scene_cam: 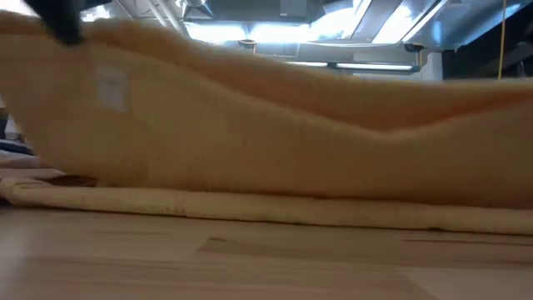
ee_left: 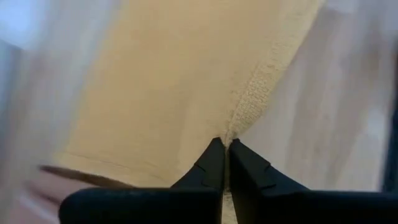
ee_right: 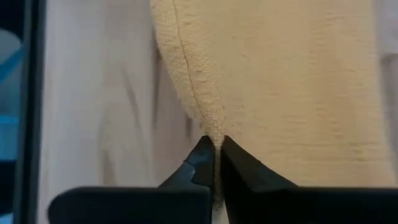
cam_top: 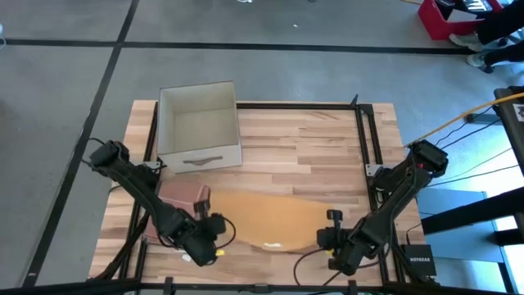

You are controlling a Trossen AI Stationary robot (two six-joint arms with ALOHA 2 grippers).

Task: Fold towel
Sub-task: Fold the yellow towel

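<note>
A tan towel (cam_top: 270,215) lies across the near middle of the wooden table (cam_top: 303,139). Its near edge is raised and its far part rests on the wood. My left gripper (cam_top: 218,239) is shut on the towel's near left corner, and my right gripper (cam_top: 329,242) is shut on its near right corner. In the low view the towel (scene_cam: 250,142) stands up like a wall, sagging between the two held ends, with a rolled lower fold (scene_cam: 250,207) on the table. My left gripper pinches the towel's hemmed corner (ee_left: 244,112) between its two fingertips (ee_left: 211,163), slanting down from the near side. The corner is lifted clear and the cloth runs away from it down to the table. My right gripper pinches the towel's corner at the hemmed edge (ee_right: 208,121) between its fingertips (ee_right: 231,158), slanting down from the near side. The corner is raised off the table and the cloth beyond it falls toward the far side.
An open white box (cam_top: 199,127) stands at the far left of the table. A pinkish-brown folded cloth (cam_top: 183,197) lies beside the left arm. A black frame (cam_top: 364,139) runs along the table's right side. Bare wood lies beyond the towel.
</note>
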